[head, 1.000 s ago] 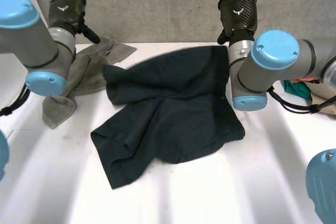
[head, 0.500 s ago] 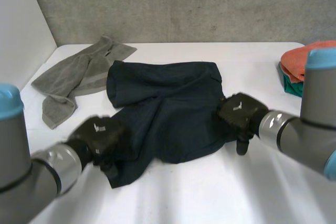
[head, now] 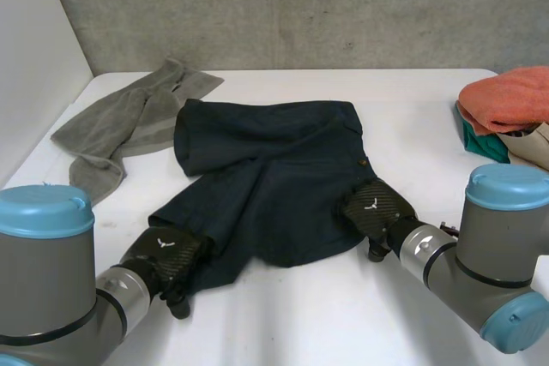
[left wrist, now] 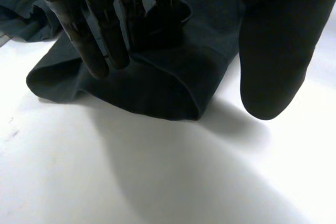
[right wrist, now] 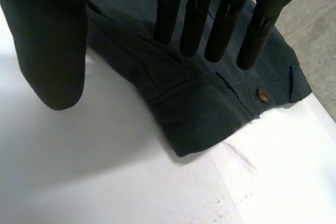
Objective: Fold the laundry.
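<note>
Grasp step, nothing pinched yet. The dark shorts (head: 274, 177) lie rumpled mid-table (head: 343, 315). Your left hand (head: 167, 255) is at the near leg hem (left wrist: 157, 93), fingers (left wrist: 100, 40) straight on the cloth and thumb out over bare table, so it's open. Your right hand (head: 373, 209) is at the waistband corner by the button (right wrist: 261, 95), fingers (right wrist: 194, 19) straight, thumb apart, also unclosed. Next, likely: pinch both edges, then lift and fold over. Grey towel (head: 129, 122) lies right beside the shorts.
</note>
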Robot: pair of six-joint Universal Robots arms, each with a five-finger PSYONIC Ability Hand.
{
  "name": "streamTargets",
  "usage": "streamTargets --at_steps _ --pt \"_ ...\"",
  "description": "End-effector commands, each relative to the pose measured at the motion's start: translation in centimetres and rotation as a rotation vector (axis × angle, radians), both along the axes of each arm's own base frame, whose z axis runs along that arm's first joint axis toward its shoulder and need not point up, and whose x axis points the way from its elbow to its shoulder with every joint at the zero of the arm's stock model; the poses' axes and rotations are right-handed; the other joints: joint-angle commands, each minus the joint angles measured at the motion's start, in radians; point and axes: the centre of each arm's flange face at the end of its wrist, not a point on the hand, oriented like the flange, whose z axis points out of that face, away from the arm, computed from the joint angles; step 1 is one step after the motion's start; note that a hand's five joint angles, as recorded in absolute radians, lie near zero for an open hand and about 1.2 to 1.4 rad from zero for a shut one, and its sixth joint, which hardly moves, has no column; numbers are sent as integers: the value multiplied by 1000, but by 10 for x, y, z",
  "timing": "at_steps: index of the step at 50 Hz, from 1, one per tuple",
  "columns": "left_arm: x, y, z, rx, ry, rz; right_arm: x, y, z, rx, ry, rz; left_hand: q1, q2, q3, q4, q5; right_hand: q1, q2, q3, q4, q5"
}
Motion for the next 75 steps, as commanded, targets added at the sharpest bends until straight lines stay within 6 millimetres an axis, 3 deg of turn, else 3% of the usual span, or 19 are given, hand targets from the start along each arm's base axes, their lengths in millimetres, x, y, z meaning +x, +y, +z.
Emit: streamTargets --at_steps 1,12,17,19,22,27,30,32,37,40,43,47,51,56,62,66,67,71,75 --pt "-4 -7 -4 -59 -18 -12 1 -3 -3 -18 -3 -8 24 18 24 38 41 103 100 94 98 90" --pt "-13 -17 -8 -174 -45 -52 3 -7 -1 -54 -29 -18 276 271 277 290 293 147 144 138 142 134" --pt "-18 -26 -9 -249 -23 -54 4 -11 -6 -63 -35 -32 748 743 749 762 765 217 214 208 212 204" --pt "-19 -29 -7 -273 -14 -46 4 -12 -8 -61 -33 -34 904 898 904 917 921 331 328 322 326 318" --pt "-19 -36 0 -318 -5 -20 4 -15 -8 -69 -37 -40 904 899 905 918 921 848 844 838 842 834" --pt "-15 -36 25 -368 9 33 2 -14 4 -69 -31 -60 904 899 905 918 921 849 846 840 844 836" --pt "-9 -27 58 -407 41 45 -5 -11 37 -103 -25 -79 904 899 905 918 921 849 846 840 844 836" --pt "-3 -16 107 -484 119 45 -13 -7 76 -141 -34 -94 904 899 905 918 921 849 846 840 844 836" --pt "9 1 194 -664 282 43 -29 2 200 -344 -151 -148 904 899 905 918 921 849 846 840 844 836" --pt "19 13 241 -751 363 50 -35 3 243 -359 -202 -165 904 899 905 918 921 849 846 840 844 836" --pt "24 13 259 -765 378 73 -36 -1 261 -336 -219 -166 904 899 905 918 921 849 846 840 844 836" --pt "21 -8 257 -691 334 95 -23 -7 262 -256 -180 -136 904 899 905 918 921 849 846 840 844 836" --pt "7 -39 229 -548 259 97 -15 -26 240 -179 -84 -157 904 899 905 918 921 849 846 840 844 836" --pt "-17 -103 180 -444 197 105 0 -61 186 -102 -11 -199 904 899 905 918 921 849 846 840 844 836" --pt "-39 -173 162 -575 198 111 22 -107 161 -256 -71 -271 904 899 905 918 921 849 846 840 844 836" --pt "-49 -205 193 -803 285 105 36 -137 200 -553 -280 -334 904 899 905 918 921 849 846 840 844 836" --pt "-49 -212 218 -922 348 110 39 -145 225 -689 -402 -345 904 899 905 918 921 849 846 840 844 836" --pt "-42 -208 277 -1185 562 119 37 -144 281 -944 -693 -301 904 899 905 918 921 849 846 840 844 836" --pt "-34 -191 309 -1329 742 89 35 -137 296 -995 -786 -225 904 899 905 918 921 849 846 840 844 836"
